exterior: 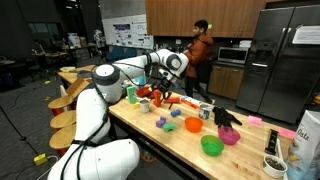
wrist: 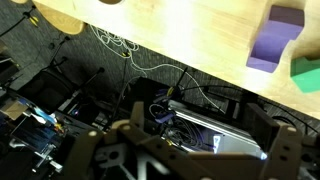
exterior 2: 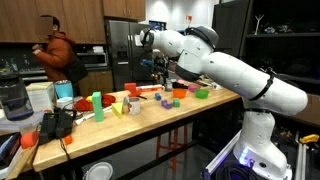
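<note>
In the wrist view my gripper stands open, its dark fingers wide apart with nothing between them. It hangs tilted above the wooden table, and the view looks past the edge to cables and a grey box on the floor. A purple block and a green block lie on the table near that edge. In both exterior views the gripper hovers above the far side of the table, over a cluster of red and orange toys.
Small coloured blocks are scattered over the table, with a green bowl, a pink bowl and a black object. A person in orange stands by the kitchen counter. Wooden stools line one side.
</note>
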Available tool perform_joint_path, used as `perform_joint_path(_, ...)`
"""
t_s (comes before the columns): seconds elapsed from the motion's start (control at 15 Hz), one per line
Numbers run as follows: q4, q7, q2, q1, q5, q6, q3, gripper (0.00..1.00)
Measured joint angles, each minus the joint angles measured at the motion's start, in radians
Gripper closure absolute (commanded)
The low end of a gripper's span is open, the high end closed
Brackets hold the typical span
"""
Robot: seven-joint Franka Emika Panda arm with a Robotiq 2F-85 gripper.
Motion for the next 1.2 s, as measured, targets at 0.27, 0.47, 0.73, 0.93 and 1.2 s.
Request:
perform_joint_path(0.27,0.001,0.001,0.063,0.035,-0.03,-0.027,-0.079,0.0)
perform_joint_path(0.47,0.026,0.001,0.105,0.038,-0.048,-0.052,-0.096,0.0)
perform_joint_path(0.73,0.075,0.001,0.149,0.037,-0.081,-0.061,-0.108,0.0)
perform_joint_path(0.93,0.081,0.001,0.154,0.039,-0.082,-0.059,-0.102,0.0)
perform_joint_path(1.2,0.08,0.001,0.155,0.037,-0.082,-0.059,-0.101,0.0)
